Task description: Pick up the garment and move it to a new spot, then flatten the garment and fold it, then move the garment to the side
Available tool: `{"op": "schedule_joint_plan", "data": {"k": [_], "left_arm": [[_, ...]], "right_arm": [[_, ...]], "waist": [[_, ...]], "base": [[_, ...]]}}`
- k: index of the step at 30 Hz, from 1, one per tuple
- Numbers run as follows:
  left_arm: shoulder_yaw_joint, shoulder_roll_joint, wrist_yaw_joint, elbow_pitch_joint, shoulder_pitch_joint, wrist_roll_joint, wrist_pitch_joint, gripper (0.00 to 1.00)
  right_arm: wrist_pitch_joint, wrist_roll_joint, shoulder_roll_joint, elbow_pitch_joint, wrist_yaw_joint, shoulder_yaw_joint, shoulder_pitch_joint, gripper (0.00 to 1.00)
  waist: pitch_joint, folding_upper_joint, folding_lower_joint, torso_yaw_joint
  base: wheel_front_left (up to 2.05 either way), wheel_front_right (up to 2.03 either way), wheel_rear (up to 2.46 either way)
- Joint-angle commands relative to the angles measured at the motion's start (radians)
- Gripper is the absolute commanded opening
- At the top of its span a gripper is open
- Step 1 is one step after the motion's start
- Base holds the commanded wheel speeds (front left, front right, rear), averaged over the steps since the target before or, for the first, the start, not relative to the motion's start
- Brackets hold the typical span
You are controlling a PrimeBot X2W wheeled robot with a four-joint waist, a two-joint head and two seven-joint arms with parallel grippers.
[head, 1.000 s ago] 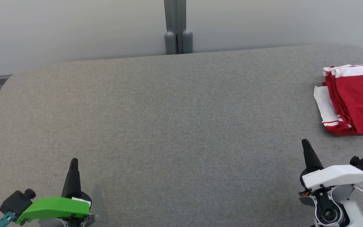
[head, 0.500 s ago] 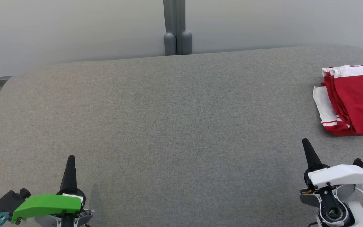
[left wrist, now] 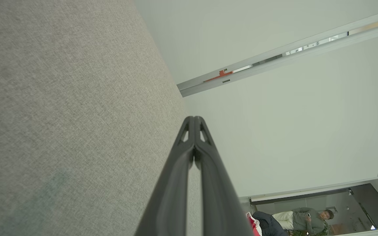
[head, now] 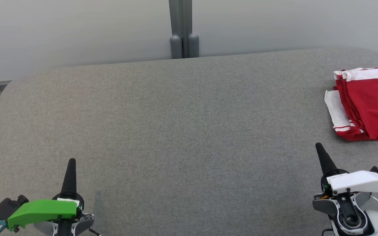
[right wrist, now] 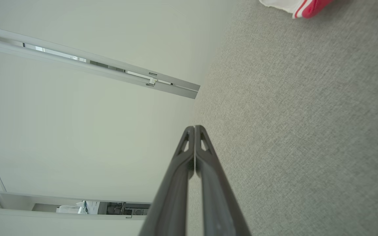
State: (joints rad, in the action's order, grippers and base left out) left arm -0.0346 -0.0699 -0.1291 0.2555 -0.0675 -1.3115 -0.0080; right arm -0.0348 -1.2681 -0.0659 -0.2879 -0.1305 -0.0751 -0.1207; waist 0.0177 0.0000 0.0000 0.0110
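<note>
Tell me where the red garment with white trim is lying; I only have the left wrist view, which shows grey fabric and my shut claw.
Observer: In the head view, the folded red-and-white fabric garment lies on the right side of the grey fabric-covered table, running out of frame.
Operator: Is the right claw on it?
Observer: No. The right claw sits nearer the robot than the garment, with bare table between them.
Operator: Open or shut?
Observer: Shut. The right wrist view shows its two dark fingers pressed together with nothing between them.
</note>
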Motion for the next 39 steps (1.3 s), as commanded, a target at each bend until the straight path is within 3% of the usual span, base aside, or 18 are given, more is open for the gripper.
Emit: {"op": "schedule_joint_plan", "data": {"k": [1, 39], "left_arm": [[-0.007, -0.007, -0.002, -0.01, -0.021, -0.024, 0.008, 0.0], [-0.048, -0.002, -0.003, -0.013, -0.043, -0.285, 0.089, 0.0]], "right_arm": [[-0.007, -0.023, 0.001, 0.013, -0.001, -0.005, 0.005, 0.0], [-0.072, -0.304, 0.014, 0.042, 0.0, -0.037, 0.015, 0.0]], "waist": [[0.0, 0.0, 0.0, 0.0], [-0.012, 0.0, 0.0, -0.009]], "base": [[0.0, 0.0, 0.0], [0.0, 0.0, 0.0]]}}
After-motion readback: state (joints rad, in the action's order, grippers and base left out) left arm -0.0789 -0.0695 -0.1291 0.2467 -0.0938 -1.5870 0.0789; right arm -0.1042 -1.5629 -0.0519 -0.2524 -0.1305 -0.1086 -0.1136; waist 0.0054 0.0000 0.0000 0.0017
